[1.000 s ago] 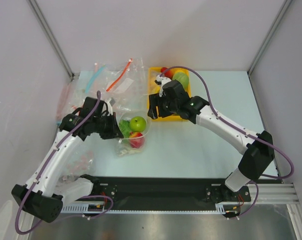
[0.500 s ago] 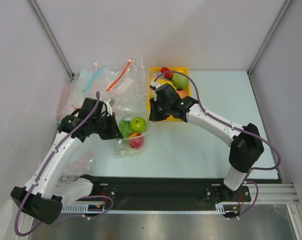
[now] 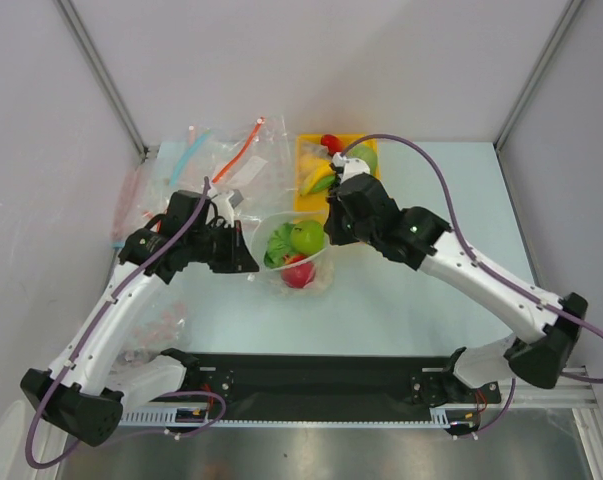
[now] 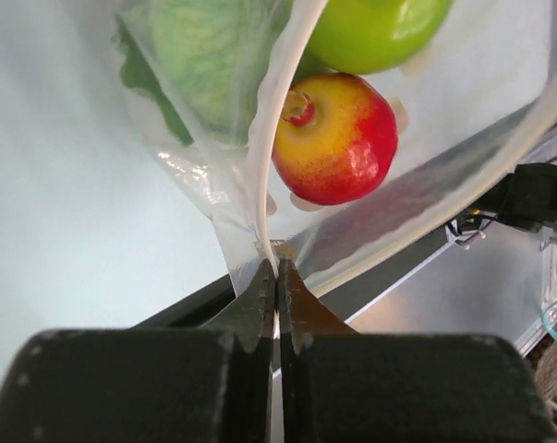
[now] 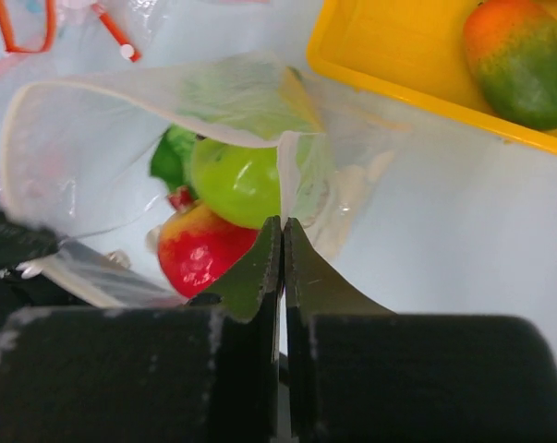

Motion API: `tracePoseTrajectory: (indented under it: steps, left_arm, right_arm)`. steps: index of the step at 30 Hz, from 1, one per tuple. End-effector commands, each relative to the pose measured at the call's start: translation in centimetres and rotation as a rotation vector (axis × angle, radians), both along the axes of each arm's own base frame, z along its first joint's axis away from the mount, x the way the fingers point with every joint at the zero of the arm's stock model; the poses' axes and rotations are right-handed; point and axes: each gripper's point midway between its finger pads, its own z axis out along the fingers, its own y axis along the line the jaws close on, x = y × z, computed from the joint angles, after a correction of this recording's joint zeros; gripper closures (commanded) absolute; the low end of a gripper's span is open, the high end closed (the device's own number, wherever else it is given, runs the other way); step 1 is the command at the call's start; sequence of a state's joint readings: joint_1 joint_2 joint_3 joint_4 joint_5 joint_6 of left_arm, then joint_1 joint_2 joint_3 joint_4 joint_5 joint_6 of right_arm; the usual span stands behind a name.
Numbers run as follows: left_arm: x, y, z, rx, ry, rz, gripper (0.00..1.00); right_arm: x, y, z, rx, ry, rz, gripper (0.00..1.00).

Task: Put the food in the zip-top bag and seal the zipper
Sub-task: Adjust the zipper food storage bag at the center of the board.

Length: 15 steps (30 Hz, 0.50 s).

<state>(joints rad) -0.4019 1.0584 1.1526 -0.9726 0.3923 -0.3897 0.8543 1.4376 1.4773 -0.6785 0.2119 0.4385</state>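
All 3 pieces are in the bag (image 5: 75,157): the cabbage (image 4: 204,55), apple (image 5: 236,180) and red fruit (image 4: 336,138) lie together inside. The bag hangs above the tabletop (image 3: 421,300) between your arms, near the yellow tray (image 5: 398,65). Filling looks done, so you are at the sealing step.

Your left end effector (image 4: 276,268) is pressed together on the bag's edge at one end of the mouth. Your right end effector (image 5: 283,231) pinches the plastic at the opposite end. The mouth gapes in a wide loop, and the zipper (image 4: 256,185) curves away from the left pinch unjoined.

Next, I judge, you need to draw the 2 ends apart so the loop flattens and both lips meet. Then press along the strip from one end to the other. Keep the fruit low in the bag: the apple sits close to the mouth and could stop the lips from closing.
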Motion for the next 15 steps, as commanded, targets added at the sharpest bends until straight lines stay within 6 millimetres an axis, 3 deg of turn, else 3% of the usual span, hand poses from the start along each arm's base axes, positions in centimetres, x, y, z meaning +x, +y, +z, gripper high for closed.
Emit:
tracePoseTrajectory:
  steps: [1,3,8,9,11,15]
  left_arm:
    - [0.5,-1.5,3.4,-0.085,-0.14,-0.088,0.99]
    - [0.7,-1.9,3.6,-0.103,-0.149,-0.1,0.96]
    - [2.0,-2.3,2.6,-0.098,-0.139,-0.086,0.74]
    - [2.3,-2.2,2.4,-0.091,-0.15,-0.078,0.63]
    - [3.0,-2.2,2.6,-0.098,-0.19,-0.062,0.53]
    - [3.5,-2.2,3.1,-0.121,-0.254,-0.036,0.06]
  right_arm:
    - [-1.2,-2.7,1.7,-0.022,-0.066,-0.104,1.0]
    - [-1.7,-3.3,2.0,-0.012,-0.074,-0.111,1.0]
    - [-2.0,-4.5,-0.3,-0.045,-0.034,-0.168,1.0]
    - [-2.0,-4.5,-0.6,-0.038,-0.024,-0.175,1.0]
    - [-1.8,-4.4,-1.4,-0.006,0.007,-0.184,1.0]
    - [-1.2,-4.9,-2.1,0.007,0.034,-0.198,1.0]
